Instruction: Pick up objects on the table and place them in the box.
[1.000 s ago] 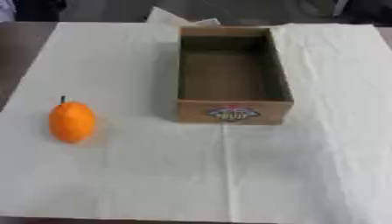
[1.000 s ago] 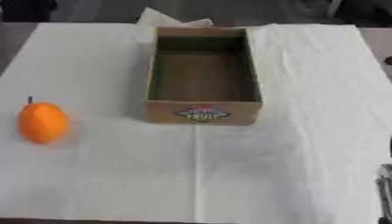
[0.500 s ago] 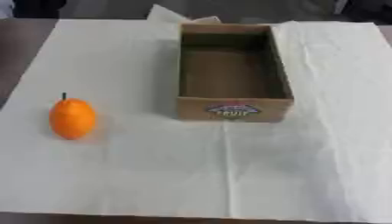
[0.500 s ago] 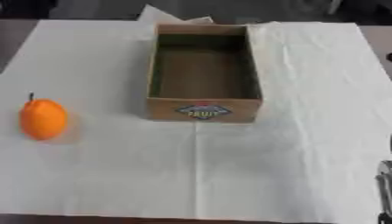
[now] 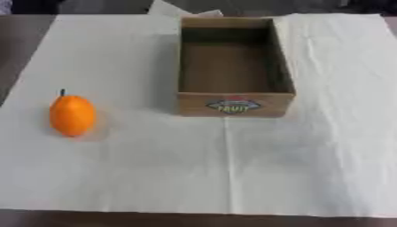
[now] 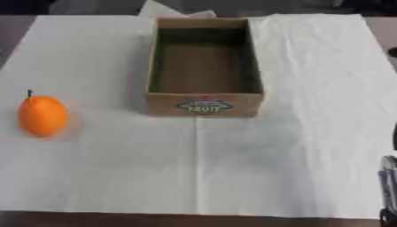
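1. Right eye view shows only a sliver of the right hand (image 6: 388,177) at the lower right edge, a silver and dark part standing upright over the cloth.
2. Whether its fingers are wide, narrow or curled I cannot tell, since too little of the hand shows; nothing is seen held in it.
3. No part of the left hand shows in either view.
4. An orange fruit (image 5: 72,115) with a short dark stem lies on the white cloth (image 5: 232,177), far across the counter (image 5: 19,48) from those fingers, toward the left edge.
5. A cardboard box (image 5: 235,105) stands open-topped between the fruit and the fingers, further up the cloth than either, its long side running away from the camera.
6. The box's inside shows only its brown floor and walls; its near wall carries a small printed label.
7. Fruit and box are well apart, not touching.
8. A folded flap of pale paper (image 6: 163,9) sticks out just behind the box's far left corner.
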You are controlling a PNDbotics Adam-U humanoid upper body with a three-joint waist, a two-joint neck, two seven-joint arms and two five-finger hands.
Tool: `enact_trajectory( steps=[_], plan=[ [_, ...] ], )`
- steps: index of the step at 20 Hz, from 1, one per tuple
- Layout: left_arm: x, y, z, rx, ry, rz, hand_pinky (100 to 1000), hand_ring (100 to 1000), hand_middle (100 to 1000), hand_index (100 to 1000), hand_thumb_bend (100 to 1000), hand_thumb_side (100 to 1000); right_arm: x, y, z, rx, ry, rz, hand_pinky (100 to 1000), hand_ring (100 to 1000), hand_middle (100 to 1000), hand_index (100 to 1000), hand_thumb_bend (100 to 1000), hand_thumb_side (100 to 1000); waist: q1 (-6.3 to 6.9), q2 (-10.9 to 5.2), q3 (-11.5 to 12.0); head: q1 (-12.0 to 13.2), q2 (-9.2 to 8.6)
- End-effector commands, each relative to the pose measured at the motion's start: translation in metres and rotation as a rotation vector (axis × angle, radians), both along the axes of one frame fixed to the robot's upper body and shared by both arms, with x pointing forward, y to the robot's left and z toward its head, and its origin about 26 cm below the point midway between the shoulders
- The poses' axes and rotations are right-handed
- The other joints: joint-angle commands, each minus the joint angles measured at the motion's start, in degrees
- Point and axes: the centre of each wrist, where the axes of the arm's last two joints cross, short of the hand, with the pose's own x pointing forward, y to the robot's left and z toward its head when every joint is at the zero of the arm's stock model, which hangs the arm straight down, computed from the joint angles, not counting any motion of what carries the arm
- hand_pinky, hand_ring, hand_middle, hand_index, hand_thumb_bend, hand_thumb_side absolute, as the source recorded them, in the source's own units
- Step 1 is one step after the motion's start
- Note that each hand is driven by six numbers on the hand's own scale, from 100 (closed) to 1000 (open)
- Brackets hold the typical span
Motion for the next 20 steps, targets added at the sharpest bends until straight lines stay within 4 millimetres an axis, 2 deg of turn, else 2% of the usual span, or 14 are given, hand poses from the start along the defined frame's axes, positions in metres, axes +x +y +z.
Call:
enact_trajectory(
  steps=[1, 6, 12, 20],
  plan=[
    [0.008, 0.016, 0.006, 0.178, 0.124, 0.067, 665, 794, 734, 1000, 1000, 1000, -0.002, 0.0, 0.008, -0.028, -0.021, 0.006, 860, 895, 547, 786, 100, 935, 0.3, -0.84, -0.22, 0.25, -0.87],
    [0.022, 0.02, -0.001, 0.248, 0.233, 0.066, 625, 814, 707, 1000, 1000, 1000, -0.002, 0.002, 0.007, -0.03, -0.014, 0.015, 861, 897, 546, 786, 100, 937, 0.45, -0.72, -0.79, 0.63, -1.71],
    [0.037, 0.012, -0.008, 0.285, 0.308, 0.008, 609, 806, 730, 1000, 1000, 996, -0.001, 0.004, 0.007, -0.036, -0.01, 0.027, 862, 899, 544, 786, 100, 938, 0.52, -0.57, -1.15, 1.44, -1.93],
    [0.052, -0.01, 0.004, 0.28, 0.314, -0.088, 605, 802, 732, 1000, 975, 985, -0.001, 0.006, 0.006, -0.042, -0.005, 0.04, 862, 900, 543, 785, 100, 938, 0.51, -0.62, -1.18, 1.88, -1.87]
  ],
)
